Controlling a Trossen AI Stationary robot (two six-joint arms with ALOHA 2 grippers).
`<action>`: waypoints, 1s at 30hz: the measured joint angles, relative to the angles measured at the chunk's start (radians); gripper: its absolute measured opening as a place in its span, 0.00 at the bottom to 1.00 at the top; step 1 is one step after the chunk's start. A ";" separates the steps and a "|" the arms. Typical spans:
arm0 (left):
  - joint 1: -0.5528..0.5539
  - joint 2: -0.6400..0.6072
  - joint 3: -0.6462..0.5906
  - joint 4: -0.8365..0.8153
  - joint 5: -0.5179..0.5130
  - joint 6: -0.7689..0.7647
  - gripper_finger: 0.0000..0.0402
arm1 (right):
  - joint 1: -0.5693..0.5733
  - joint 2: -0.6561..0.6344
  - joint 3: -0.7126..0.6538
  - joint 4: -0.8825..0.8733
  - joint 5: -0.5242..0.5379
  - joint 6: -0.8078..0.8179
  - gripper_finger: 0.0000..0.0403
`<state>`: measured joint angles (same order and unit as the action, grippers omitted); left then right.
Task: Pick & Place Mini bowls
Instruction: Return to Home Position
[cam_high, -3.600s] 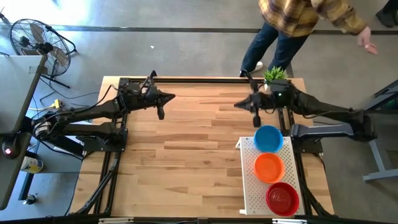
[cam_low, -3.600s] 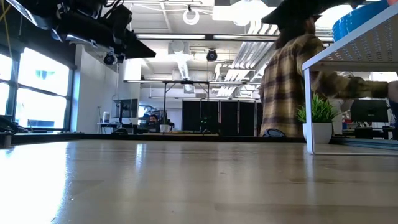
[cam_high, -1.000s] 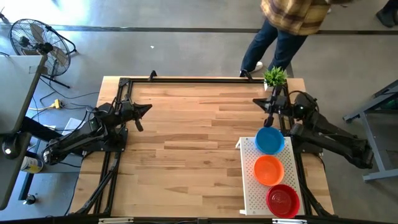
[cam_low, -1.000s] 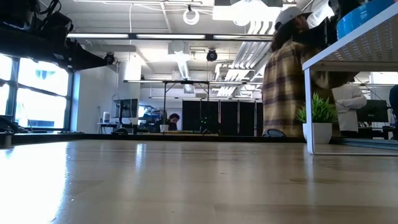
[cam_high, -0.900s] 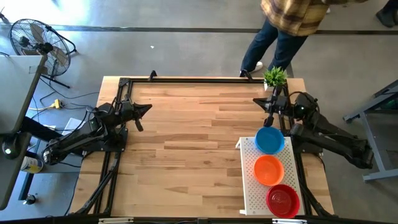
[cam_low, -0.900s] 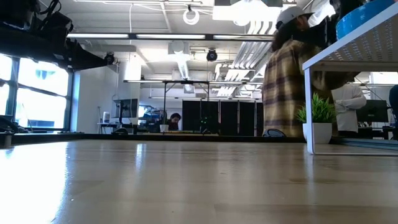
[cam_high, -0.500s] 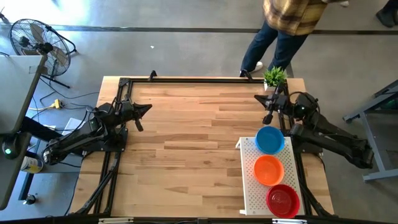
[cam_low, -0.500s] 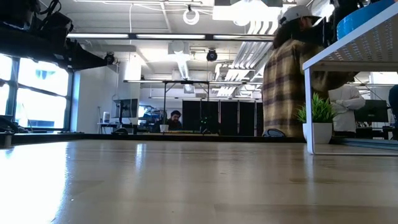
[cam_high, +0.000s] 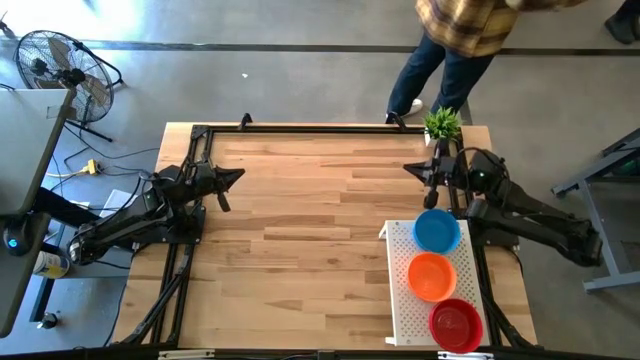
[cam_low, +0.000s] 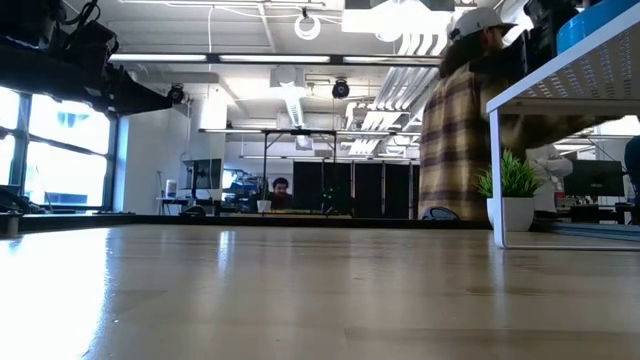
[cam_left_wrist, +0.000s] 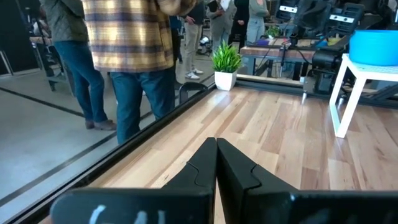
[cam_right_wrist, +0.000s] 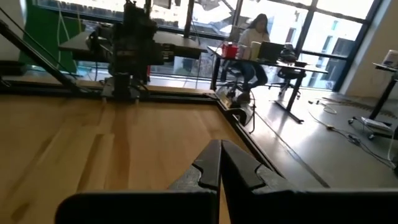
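Left gripper (cam_high: 226, 183) pinched closed, empty, sitting at left side of table (cam_high: 300, 220). Right gripper (cam_high: 432, 182) closed, empty, hovering near blue bowl (cam_high: 436, 231). Blue bowl, orange bowl (cam_high: 432, 275), red bowl (cam_high: 454, 325) sitting in row on white rack (cam_high: 400, 300). Placing looking done; only arm parking remaining.

White shelf (cam_high: 400, 300) on wooden table (cam_high: 300, 220) — blue bowl (cam_high: 436, 231), orange bowl (cam_high: 432, 276), red bowl (cam_high: 454, 323) atop.

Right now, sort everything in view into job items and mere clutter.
Job: blue bowl, orange bowl, red bowl, on the white shelf; left gripper and right gripper, both shut, empty.
Clutter: potted plant, floor fan, person in plaid.
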<state>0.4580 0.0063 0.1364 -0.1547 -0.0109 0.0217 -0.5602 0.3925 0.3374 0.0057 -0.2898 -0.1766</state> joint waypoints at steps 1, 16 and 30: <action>0.000 0.000 0.000 -0.001 0.000 0.000 0.00 | 0.008 -0.002 0.000 0.001 0.000 0.002 0.00; 0.000 0.000 0.000 0.002 -0.007 0.009 0.00 | 0.044 -0.098 -0.144 0.142 0.178 0.019 0.00; 0.000 0.000 0.000 0.001 -0.034 -0.001 0.00 | 0.095 -0.388 -0.325 0.109 0.287 0.072 0.00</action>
<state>0.4580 0.0063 0.1364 -0.1539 -0.0448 0.0208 -0.4649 0.0047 0.0126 0.1151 -0.0032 -0.1043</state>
